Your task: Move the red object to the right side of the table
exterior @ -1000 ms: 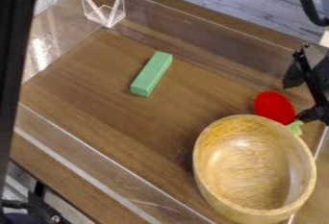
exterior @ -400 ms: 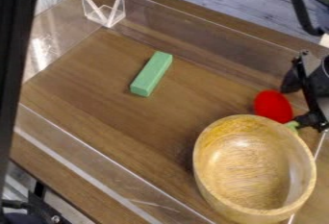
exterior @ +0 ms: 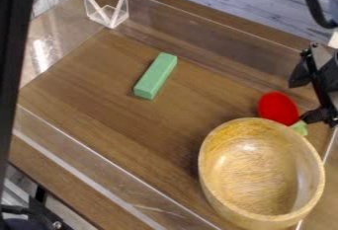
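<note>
The red object (exterior: 278,107), a small rounded toy with a green leafy end (exterior: 301,128), lies on the brown wood-grain table (exterior: 106,125) at its right side, just behind the wooden bowl. My black gripper (exterior: 317,91) hangs at the picture's right edge, directly to the right of the red object and close to it. Its fingers (exterior: 305,72) stand apart, so it is open with nothing gripped. Part of the gripper is cut off by the frame edge.
A large wooden bowl (exterior: 204,161) fills the front right corner. A light green rectangular block (exterior: 156,76) lies near the table's middle. Low clear acrylic walls border the table, with a clear folded piece (exterior: 106,10) at the back left.
The gripper has shifted slightly up and to the right at the frame edge. The red object has shifted slightly to the left.
</note>
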`<action>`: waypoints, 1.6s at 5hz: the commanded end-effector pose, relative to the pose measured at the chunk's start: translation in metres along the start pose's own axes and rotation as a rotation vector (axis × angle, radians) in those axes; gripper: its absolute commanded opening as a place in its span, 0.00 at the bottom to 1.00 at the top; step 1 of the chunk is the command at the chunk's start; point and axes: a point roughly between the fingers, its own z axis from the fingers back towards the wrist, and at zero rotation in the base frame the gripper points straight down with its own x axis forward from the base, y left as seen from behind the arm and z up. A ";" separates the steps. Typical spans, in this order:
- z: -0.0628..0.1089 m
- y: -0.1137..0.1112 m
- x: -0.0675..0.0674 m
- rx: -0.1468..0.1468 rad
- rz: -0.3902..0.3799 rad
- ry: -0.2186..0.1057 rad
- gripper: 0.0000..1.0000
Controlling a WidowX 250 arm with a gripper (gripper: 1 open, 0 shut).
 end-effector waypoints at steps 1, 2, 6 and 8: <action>0.042 0.012 0.021 0.036 0.048 -0.109 1.00; 0.045 0.006 0.026 0.038 0.054 -0.108 1.00; 0.038 -0.004 0.024 0.024 -0.072 -0.151 0.00; 0.039 0.020 0.008 0.038 -0.049 -0.198 1.00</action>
